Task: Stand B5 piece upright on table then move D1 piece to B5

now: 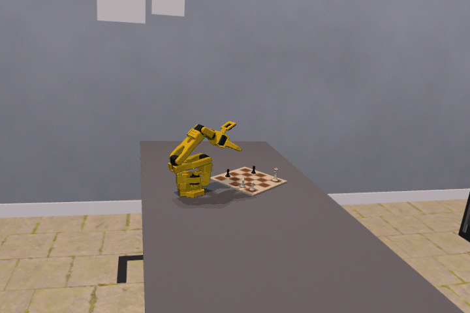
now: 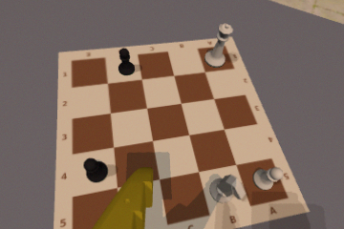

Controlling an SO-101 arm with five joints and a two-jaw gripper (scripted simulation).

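The small chessboard [image 1: 249,180] lies on the dark table beside the yellow arm. A white piece stands on B5 [image 2: 224,187], also seen in the exterior view [image 1: 242,182]. A black pawn stands on D1 [image 2: 123,62], at the board's far side [image 1: 253,169]. My gripper [image 1: 236,137] hangs in the air above the board's near edge, open and empty. Its fixed finger [image 2: 132,200] shows at the bottom of the wrist view, over the D5 area and left of the B5 piece.
A white pawn stands on A5 [image 2: 267,177], right beside the B5 piece. A tall white piece stands on A1 [image 2: 218,48]. A black pawn stands on E4 [image 2: 96,169]. The arm's base [image 1: 191,180] sits left of the board.
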